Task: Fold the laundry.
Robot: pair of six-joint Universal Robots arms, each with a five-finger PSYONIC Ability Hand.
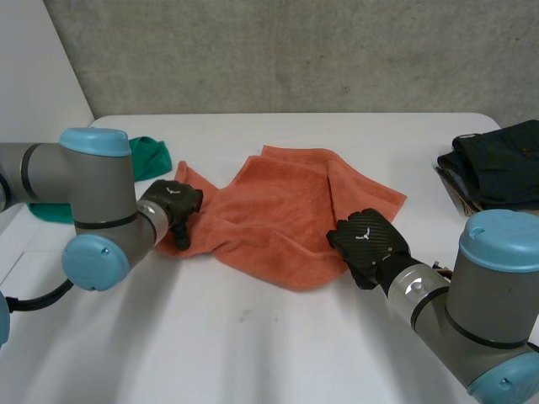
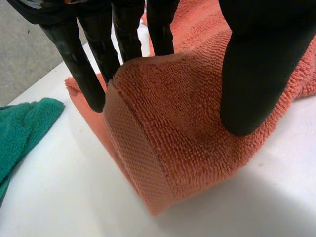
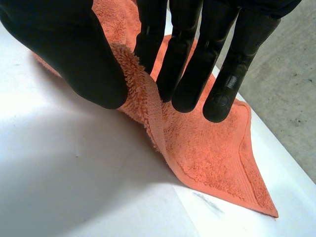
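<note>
Two neighbours flank orange towel (image 1: 278, 223): green cloth (image 1: 150, 156), perhaps dark trousers (image 1: 501, 164).

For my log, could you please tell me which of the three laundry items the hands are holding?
The orange towel mid-table; the green cloth and dark pile lie untouched.

Lab (white table (image 1: 253, 353), concrete wall (image 1: 295, 50))
</note>
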